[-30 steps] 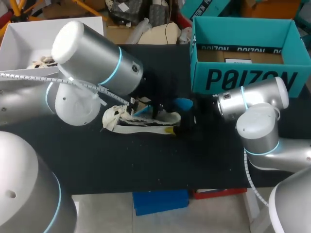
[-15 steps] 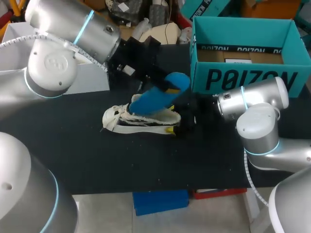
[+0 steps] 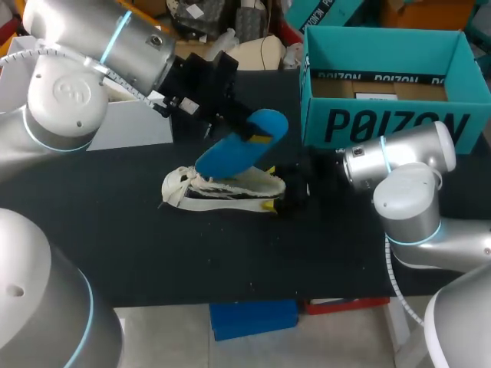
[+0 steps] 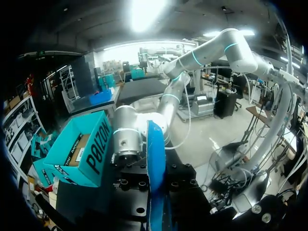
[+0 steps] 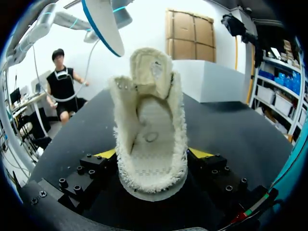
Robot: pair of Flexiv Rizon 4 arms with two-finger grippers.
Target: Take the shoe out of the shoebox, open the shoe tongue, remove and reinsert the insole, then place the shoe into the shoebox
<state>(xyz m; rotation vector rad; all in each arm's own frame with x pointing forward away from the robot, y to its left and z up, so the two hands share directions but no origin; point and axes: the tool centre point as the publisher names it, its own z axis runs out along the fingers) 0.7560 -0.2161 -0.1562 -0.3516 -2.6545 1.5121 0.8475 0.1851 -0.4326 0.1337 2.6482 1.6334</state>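
Broadly, the black table (image 3: pixel 153 253) fills the head view, and both arms work over its middle. The left arm (image 3: pixel 84 69) comes in from the far left corner and covers a large part of the white box (image 3: pixel 130 126) that stands behind it. The right arm (image 3: pixel 406 192) lies low at the near right side, and its wrist stands in front of the teal shoebox (image 3: pixel 383 123) at the far right of the table. The shoebox is open on top and stands apart from the shoe.

The cream shoe (image 3: pixel 222 192) rests on the table between the two arms, its toe toward the left and its heel toward the right arm. The right gripper (image 3: pixel 282 193) grasps the heel. In the right wrist view its yellow tips press on the fuzzy sides of the shoe (image 5: pixel 149 144), one from each side. The tongue stands up at the far end, so the inner bottom shows.

The blue insole (image 3: pixel 242 149) hangs tilted in the air just above the shoe and hides part of the opening from the head camera. The left gripper (image 3: pixel 249 136) is clamped on it. In the left wrist view the insole (image 4: pixel 155 159) shows edge-on between the dark fingers, with the shoebox (image 4: pixel 79 149) beyond.
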